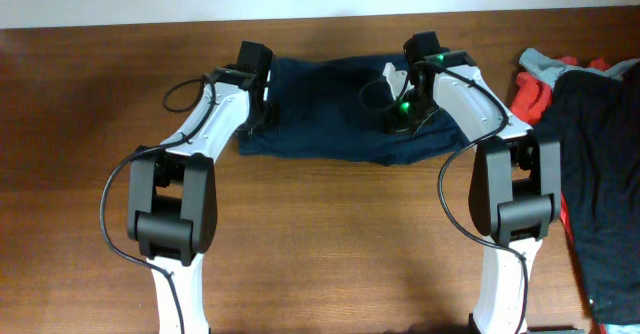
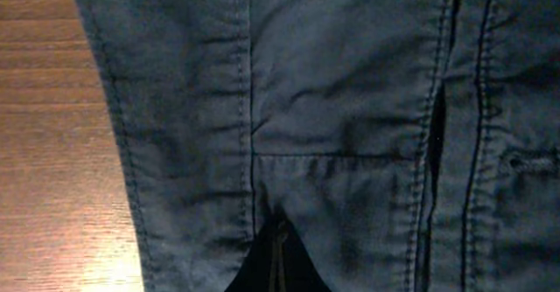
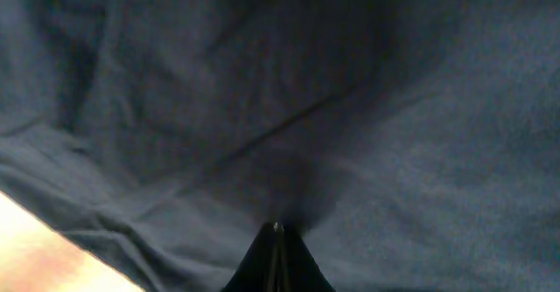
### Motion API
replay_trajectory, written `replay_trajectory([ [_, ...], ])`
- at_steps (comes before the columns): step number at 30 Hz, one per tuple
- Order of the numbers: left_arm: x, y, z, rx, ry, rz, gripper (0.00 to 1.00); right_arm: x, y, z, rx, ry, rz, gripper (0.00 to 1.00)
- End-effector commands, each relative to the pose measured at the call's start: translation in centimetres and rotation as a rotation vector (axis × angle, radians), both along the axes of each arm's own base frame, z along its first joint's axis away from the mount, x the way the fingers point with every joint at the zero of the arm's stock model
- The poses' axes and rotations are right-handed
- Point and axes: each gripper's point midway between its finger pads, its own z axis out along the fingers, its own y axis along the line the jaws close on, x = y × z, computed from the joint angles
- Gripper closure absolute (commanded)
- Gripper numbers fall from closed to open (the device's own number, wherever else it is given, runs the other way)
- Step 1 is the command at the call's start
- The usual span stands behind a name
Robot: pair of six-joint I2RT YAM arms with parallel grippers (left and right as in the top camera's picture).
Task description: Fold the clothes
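The dark navy-blue shorts lie spread flat at the far middle of the wooden table. My left gripper is down on their left end. In the left wrist view its fingers are closed together, with their tips in the stitched denim near the hem. My right gripper is down on the right part of the shorts. In the right wrist view its fingers are closed to a point, and the cloth puckers around the tip.
A pile of other clothes lies at the right edge: a large black garment, an orange-red one and a grey one. Bare wood shows left of the shorts.
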Motion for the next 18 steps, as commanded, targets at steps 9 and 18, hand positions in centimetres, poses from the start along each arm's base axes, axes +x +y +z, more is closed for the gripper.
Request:
replay_trajectory([
  [9, -1.4, 0.1, -3.5, 0.012, 0.099, -0.013, 1.0, -6.4, -2.0, -5.3, -0.107, 0.226, -0.041, 0.96],
  [18, -6.1, 1.4, -3.9, 0.063, 0.289, -0.009, 1.0, -10.8, -0.4, -4.8, -0.149, 0.379, 0.009, 0.96],
])
